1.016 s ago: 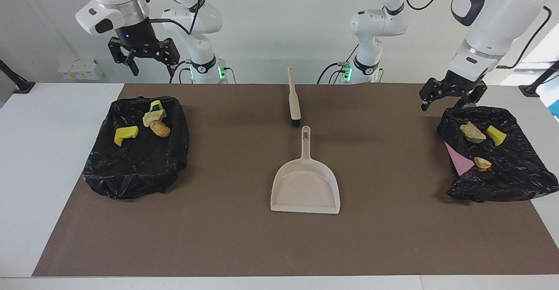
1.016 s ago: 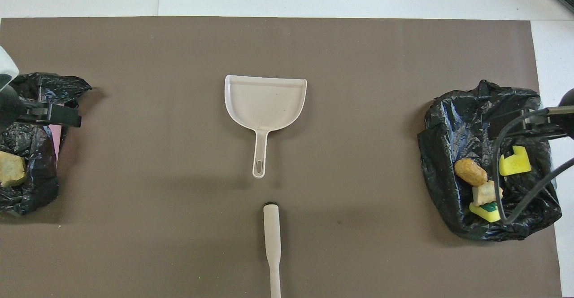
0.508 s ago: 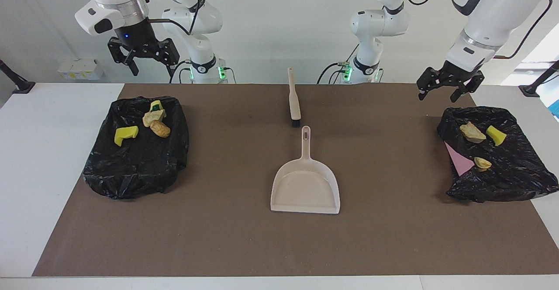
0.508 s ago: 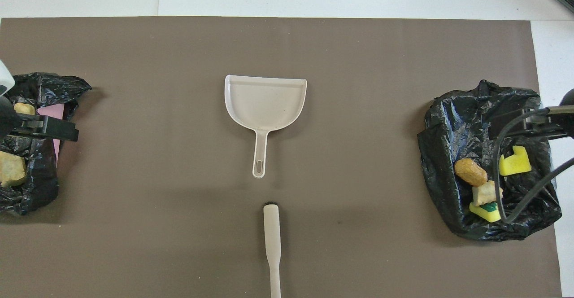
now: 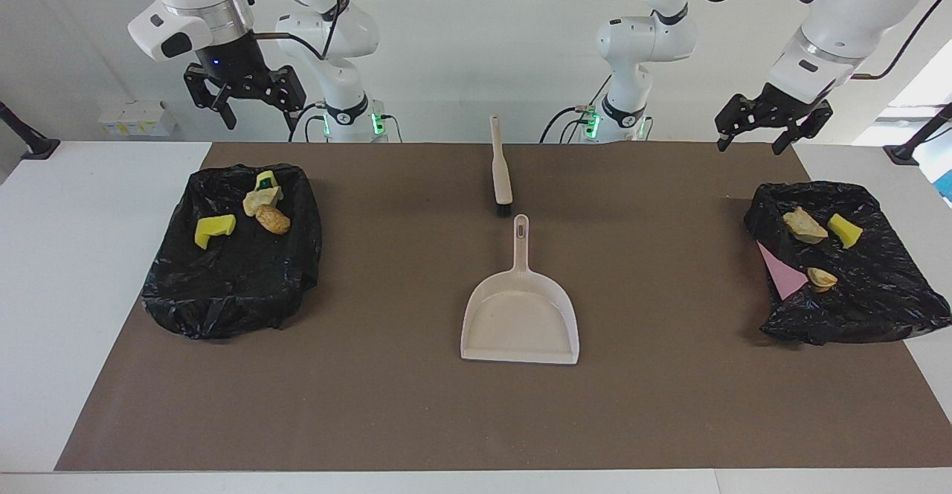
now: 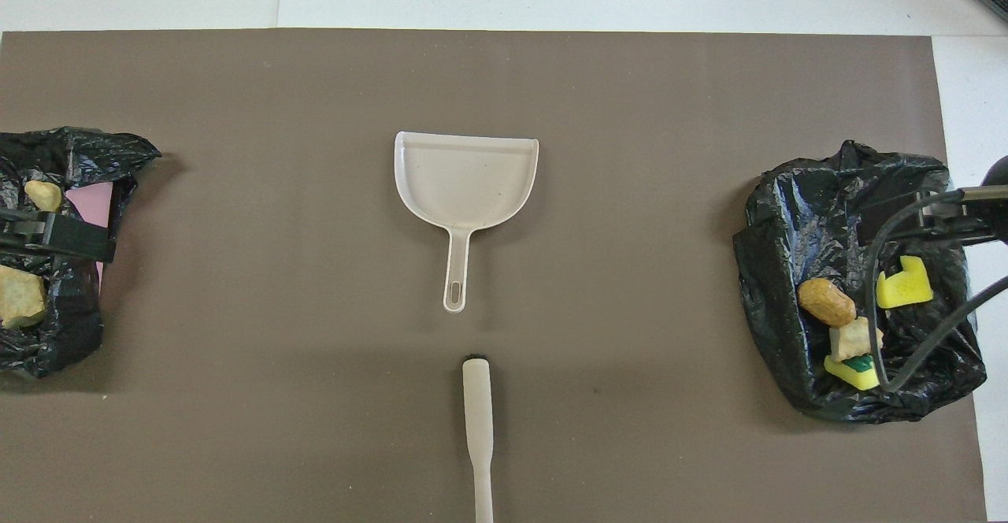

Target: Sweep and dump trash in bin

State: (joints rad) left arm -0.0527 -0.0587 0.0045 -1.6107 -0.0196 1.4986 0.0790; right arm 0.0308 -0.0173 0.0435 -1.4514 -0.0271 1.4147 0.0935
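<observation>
Facing view: trash [image 5: 805,225] below raised left pincer [image 5: 773,123].

From overhead, my left gripper [image 6: 55,235] shows only as a dark bar cut by the edge, over the black bag [image 6: 47,334], itself cropped there. My right gripper [image 6: 929,220] and its cable cover part of the other bag [image 6: 787,271]. The brush [image 6: 478,428] handle runs off the bottom edge.
</observation>
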